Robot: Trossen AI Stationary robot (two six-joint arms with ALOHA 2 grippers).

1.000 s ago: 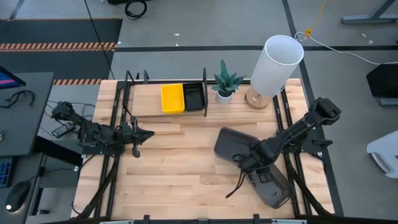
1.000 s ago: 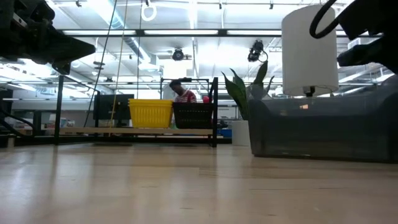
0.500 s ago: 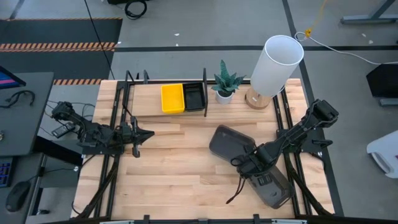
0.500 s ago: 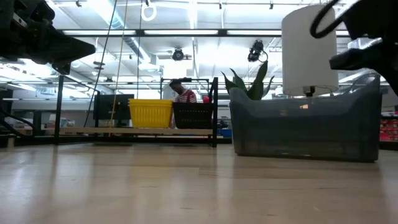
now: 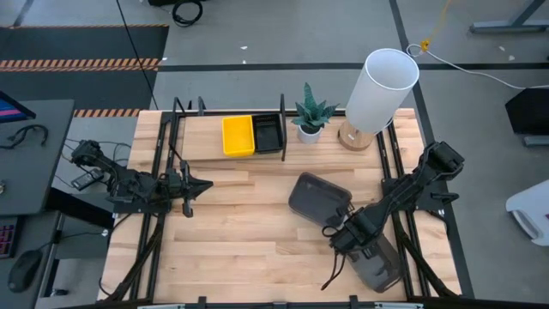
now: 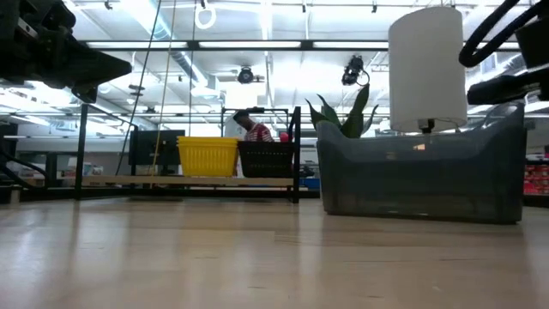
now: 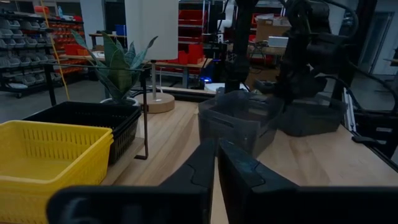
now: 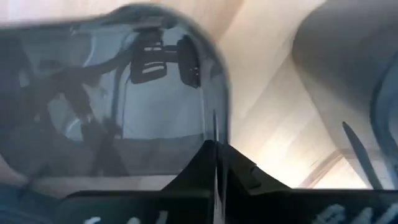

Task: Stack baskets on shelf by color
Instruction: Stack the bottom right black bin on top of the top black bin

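Observation:
A smoky grey basket [image 5: 316, 196] stands on its bottom on the tabletop, right of centre; it also shows in the low view [image 6: 412, 180]. My right gripper [image 5: 331, 228] is shut at the far left rim of another grey basket. That other basket [image 5: 379, 264] lies under my right arm near the table's near right corner. A yellow basket [image 5: 238, 136] and a black basket [image 5: 268, 133] sit side by side on the shelf [image 5: 199, 142] at the far edge. My left gripper [image 5: 210, 184] is shut and empty, hovering at the table's left. My right gripper is shut on the other grey basket's thin wall [image 8: 215, 121] at its far left rim, which runs edge-on between the two fingers, one finger on each side. The fingers point nearly straight down. The basket rests flat on the table.
A white plant pot [image 5: 310, 130] and a tall white lamp [image 5: 382, 86] on a wooden base stand at the far edge, right of the shelf. Bare tabletop lies between the grey basket and the shelf. A person shows far behind the shelf in the low view [image 6: 251, 129].
My right gripper has slid the grey basket toward the table's left and slightly toward the far edge; the basket has then stayed still and upright. The right arm has drawn back a little toward the near right. My left arm has kept still.

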